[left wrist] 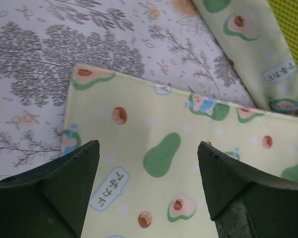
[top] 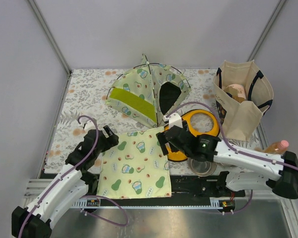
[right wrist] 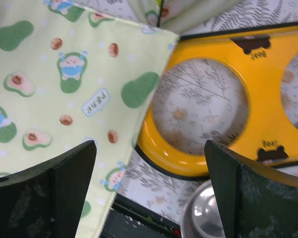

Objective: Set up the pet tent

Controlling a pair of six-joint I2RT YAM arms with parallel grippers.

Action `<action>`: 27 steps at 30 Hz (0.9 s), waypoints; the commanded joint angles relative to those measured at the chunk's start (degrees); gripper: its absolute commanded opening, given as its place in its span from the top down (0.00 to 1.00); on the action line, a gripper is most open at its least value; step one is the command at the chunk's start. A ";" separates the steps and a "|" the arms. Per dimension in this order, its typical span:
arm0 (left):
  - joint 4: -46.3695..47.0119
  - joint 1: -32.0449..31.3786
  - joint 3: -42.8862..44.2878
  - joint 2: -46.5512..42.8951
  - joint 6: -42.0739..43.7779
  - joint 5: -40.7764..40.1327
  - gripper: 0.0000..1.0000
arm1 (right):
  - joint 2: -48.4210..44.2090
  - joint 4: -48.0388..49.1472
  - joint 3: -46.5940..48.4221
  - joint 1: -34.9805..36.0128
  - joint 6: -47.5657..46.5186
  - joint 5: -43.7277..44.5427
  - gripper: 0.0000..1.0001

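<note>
Tent (top: 139,94) stands just beyond my right claw (top: 164,141), untouched; that claw and my left claw (top: 107,136) both gape wide, empty.

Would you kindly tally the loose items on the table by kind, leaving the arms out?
Pet tent: 1
Avocado-print mat: 1
Orange feeder: 1
Steel bowl: 1
Tote bag: 1
Pink-capped bottle: 1
Total: 6

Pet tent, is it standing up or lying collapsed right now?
Standing. The pet tent rises to a peak in the top view, its fabric walls stretched out and its dark doorway open.
</note>
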 commanded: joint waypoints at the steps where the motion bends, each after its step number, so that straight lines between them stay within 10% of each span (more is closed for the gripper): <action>1: -2.90 0.08 0.49 -0.18 -4.62 -12.71 0.17 | 9.54 9.18 6.32 -0.22 1.96 -3.07 0.00; 15: -14.00 -2.91 -0.47 5.79 -21.33 -16.60 0.06 | 26.16 21.39 0.44 5.58 26.32 -6.76 0.01; 27: 4.27 -4.49 -6.53 13.97 -20.10 1.94 0.23 | 37.69 38.68 -3.16 5.59 27.82 -20.72 0.00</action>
